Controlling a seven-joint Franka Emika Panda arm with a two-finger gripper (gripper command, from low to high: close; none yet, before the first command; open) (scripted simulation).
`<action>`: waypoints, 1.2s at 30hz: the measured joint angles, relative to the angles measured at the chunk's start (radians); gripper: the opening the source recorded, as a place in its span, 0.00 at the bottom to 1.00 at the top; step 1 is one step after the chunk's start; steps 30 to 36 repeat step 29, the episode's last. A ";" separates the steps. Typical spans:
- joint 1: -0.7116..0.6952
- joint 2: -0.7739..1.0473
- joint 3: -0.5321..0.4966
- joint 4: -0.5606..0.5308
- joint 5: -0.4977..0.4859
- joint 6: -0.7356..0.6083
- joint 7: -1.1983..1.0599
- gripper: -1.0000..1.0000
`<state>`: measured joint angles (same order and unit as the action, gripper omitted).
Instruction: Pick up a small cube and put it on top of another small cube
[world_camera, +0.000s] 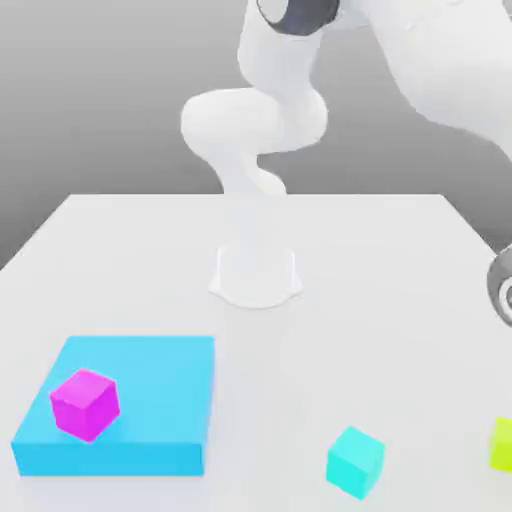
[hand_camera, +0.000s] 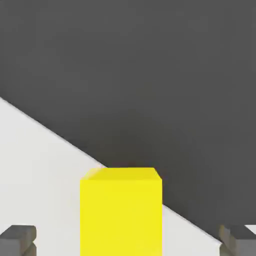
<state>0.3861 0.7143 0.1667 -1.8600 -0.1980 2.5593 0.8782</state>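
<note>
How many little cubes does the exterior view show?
3: a magenta cube on the flat blue block, a cyan cube to its right on the white table, and a yellow-green cube cut off at the right edge. More may lie outside.

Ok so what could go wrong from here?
The open fingers stand wide on either side of the yellow cube, so closing off-centre might nudge it. It also seems near the table's edge, so a knock could perhaps send it over.
</note>
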 joint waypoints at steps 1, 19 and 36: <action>0.000 0.000 0.000 0.000 0.000 0.000 0.000 0.00; -0.071 -0.348 0.144 -0.318 0.031 -0.038 -0.344 0.00; -0.048 -0.309 0.134 -0.423 -0.054 0.099 -0.417 1.00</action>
